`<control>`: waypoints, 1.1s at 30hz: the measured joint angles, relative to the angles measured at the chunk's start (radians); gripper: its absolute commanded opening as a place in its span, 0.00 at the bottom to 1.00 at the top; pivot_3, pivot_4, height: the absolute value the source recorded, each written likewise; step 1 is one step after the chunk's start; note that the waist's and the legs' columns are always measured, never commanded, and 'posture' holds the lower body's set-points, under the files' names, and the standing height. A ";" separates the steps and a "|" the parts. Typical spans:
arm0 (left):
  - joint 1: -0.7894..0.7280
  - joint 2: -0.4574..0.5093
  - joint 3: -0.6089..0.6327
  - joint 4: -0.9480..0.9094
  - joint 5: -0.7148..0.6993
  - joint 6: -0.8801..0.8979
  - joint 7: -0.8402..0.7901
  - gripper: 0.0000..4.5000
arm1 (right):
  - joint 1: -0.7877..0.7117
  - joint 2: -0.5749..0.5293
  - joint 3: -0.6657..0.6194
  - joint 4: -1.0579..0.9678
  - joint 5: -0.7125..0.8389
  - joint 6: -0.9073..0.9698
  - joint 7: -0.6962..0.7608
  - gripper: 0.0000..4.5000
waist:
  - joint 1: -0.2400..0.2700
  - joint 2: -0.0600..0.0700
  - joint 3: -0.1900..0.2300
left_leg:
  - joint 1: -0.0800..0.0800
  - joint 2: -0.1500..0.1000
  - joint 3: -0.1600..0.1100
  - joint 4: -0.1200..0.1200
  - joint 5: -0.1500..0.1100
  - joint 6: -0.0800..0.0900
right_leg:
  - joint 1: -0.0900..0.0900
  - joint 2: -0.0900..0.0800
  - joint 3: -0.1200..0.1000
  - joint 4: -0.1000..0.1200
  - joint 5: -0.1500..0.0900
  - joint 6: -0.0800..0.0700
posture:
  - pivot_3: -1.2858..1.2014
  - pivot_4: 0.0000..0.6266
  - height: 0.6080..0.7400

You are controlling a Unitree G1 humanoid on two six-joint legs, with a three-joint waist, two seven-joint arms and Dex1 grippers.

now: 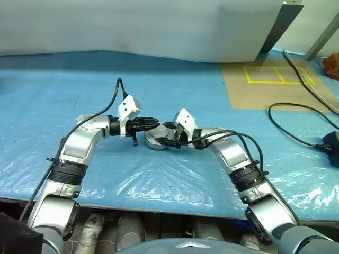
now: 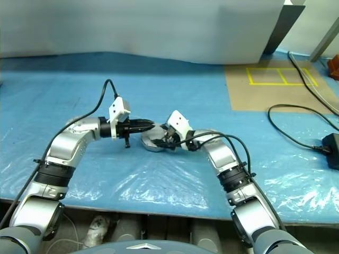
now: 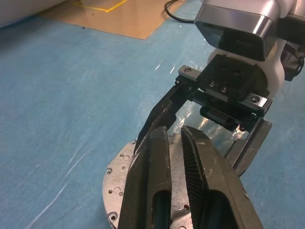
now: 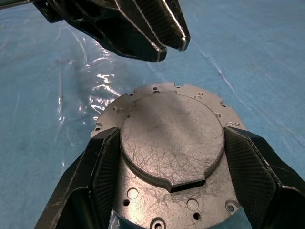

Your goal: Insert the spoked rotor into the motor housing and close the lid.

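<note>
The lid [image 4: 171,138] lies plain grey face up on the motor housing, a round disc with a raised centre and a rim of small holes. My right gripper [image 4: 171,143] straddles it, one black finger against each side of the raised centre, so it is shut on the lid [image 1: 154,141]. My left gripper [image 3: 174,131] comes in from the left, shut with nothing between its fingers. Its tips [image 4: 162,43] hover just above the lid's far edge. The spoked rotor is out of view. The motor housing is mostly hidden, and I cannot tell what sits inside it.
A blue plastic sheet [image 1: 63,95] covers the table. A brown board [image 1: 275,79] marked with yellow tape lies at the back right. A black cable [image 1: 296,121] with a plug runs along the right side. A white panel stands along the back.
</note>
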 measured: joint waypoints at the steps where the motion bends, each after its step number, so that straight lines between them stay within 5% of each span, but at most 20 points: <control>1: 0.000 -0.001 0.000 0.000 0.000 0.000 0.000 0.11 | 0.000 0.005 -0.002 0.003 0.000 0.002 -0.003 0.66 | -0.001 0.000 0.000 | 0.000 0.000 0.000 0.000 0.000 0.000 | 0.000 0.000 0.000 0.000 0.000 0.000 | 0.52 0.24 1.00; 33: 0.002 -0.002 0.000 0.000 0.000 0.001 0.016 0.11 | -0.111 0.061 0.062 -0.040 -0.059 0.221 -0.039 0.66 | -0.003 0.000 0.000 | -0.001 0.000 0.001 -0.006 0.000 -0.001 | -0.002 0.001 0.001 -0.005 0.000 -0.001 | 0.52 0.24 1.00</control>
